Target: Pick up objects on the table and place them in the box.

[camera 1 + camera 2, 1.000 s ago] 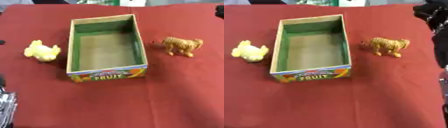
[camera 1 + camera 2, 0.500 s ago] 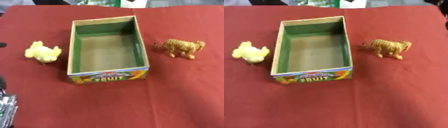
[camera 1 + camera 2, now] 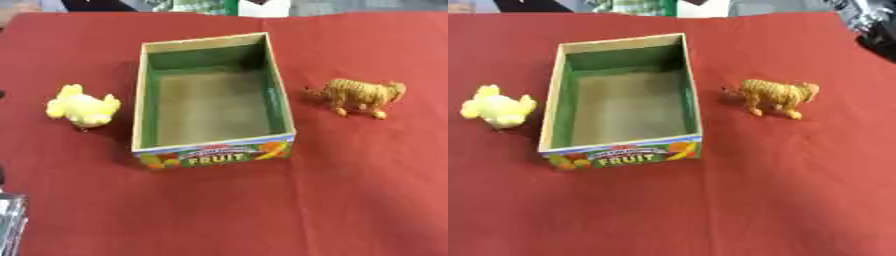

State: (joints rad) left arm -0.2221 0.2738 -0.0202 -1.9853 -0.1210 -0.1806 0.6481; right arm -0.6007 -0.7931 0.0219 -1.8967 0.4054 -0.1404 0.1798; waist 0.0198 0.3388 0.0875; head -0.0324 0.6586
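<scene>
Two objects remain outside the box (image 3: pixel 213 150) — a yellow chick toy (image 3: pixel 83 106) on the red cloth (image 3: pixel 350 200) to its left, a striped tiger figure (image 3: pixel 359 95) to its right, each near but apart from its walls. Box interior appears empty; nothing placed yet. Neither hand shows clearly — finger state cannot be told.

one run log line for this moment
box: empty | chick: on cloth, left of box | tiger: on cloth, right of box | hands: neither on a toy
</scene>
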